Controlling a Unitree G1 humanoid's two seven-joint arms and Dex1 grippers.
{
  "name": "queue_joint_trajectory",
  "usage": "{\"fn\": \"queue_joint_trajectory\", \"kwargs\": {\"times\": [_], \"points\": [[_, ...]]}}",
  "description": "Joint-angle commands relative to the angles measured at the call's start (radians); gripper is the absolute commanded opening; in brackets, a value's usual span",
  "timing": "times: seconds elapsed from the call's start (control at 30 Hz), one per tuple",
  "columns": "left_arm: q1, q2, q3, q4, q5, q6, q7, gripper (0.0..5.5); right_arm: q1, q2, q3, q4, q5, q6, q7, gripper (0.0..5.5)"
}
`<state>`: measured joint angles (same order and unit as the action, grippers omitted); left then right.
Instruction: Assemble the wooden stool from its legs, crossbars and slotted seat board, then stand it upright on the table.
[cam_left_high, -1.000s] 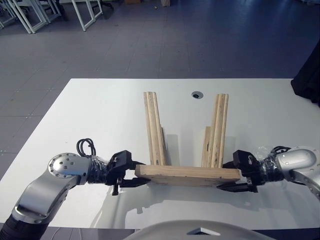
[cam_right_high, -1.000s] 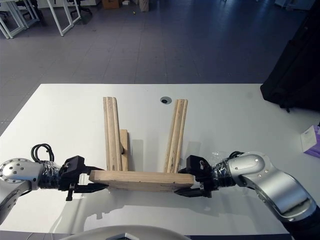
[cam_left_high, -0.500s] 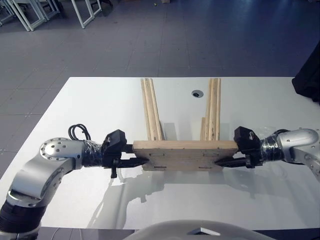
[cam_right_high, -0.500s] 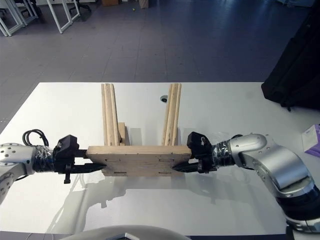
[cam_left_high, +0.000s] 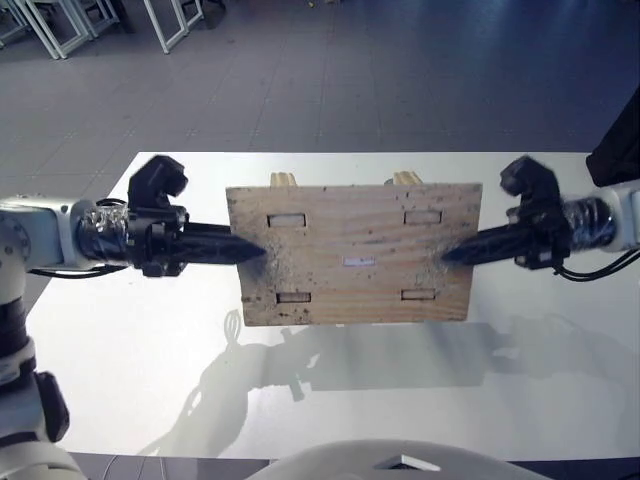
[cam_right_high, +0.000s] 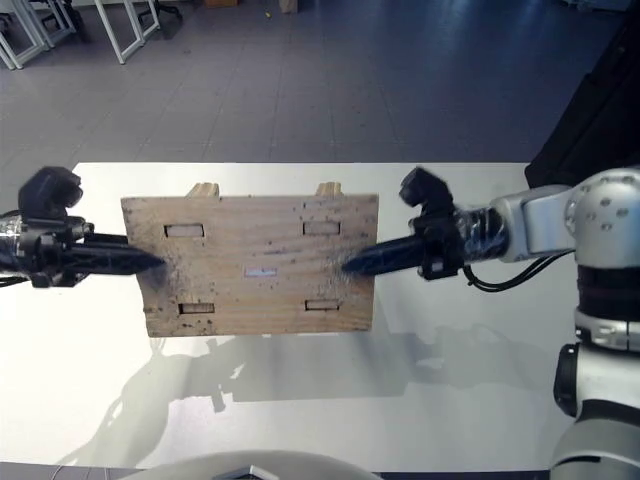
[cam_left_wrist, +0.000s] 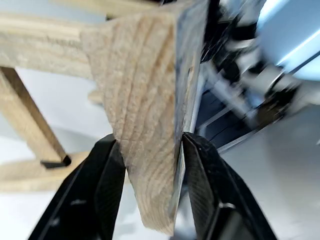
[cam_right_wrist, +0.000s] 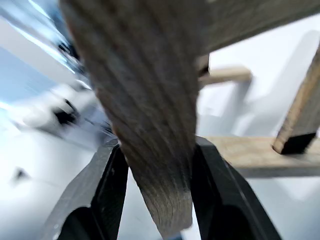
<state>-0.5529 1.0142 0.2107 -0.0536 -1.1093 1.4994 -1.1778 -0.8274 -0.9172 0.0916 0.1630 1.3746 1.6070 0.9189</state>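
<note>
My left hand (cam_left_high: 250, 251) and right hand (cam_left_high: 450, 252) each clamped one end of the seat board (cam_left_high: 350, 230), over the white surface (cam_left_high: 130, 370).

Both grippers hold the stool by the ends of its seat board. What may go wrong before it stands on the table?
The left gripper and right gripper each pinch only the end edge of the seat board, so the stool might slip or pivot between them.
The legs are mostly hidden behind the board, so they might meet the table unevenly and the stool could tip.
</note>
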Motion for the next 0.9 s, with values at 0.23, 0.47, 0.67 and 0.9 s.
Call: {"fn": "queue_joint_trajectory", "kwargs": {"times": [0.23,0.47,0.67,0.9], "points": [[-0.436,-0.394,-0.061,0.991,0.017,0.070,0.417,2.69,-0.294,0.322,-0.063,1.106,0.016,-0.019,-0.328,2.31],[-0.474,-0.319,0.099,1.107,0.096,0.102,0.433,3.40,-0.338,0.277,-0.312,1.209,-0.123,-0.020,-0.397,3.69],[-0.481,-0.231,0.209,1.119,0.153,0.011,0.387,3.40,-0.294,0.227,-0.483,1.162,-0.207,-0.075,-0.419,3.69],[-0.110,-0.500,0.166,0.374,0.473,-0.712,0.768,3.40,0.156,0.517,-0.513,0.236,-0.488,-0.815,-0.601,3.69]]}}
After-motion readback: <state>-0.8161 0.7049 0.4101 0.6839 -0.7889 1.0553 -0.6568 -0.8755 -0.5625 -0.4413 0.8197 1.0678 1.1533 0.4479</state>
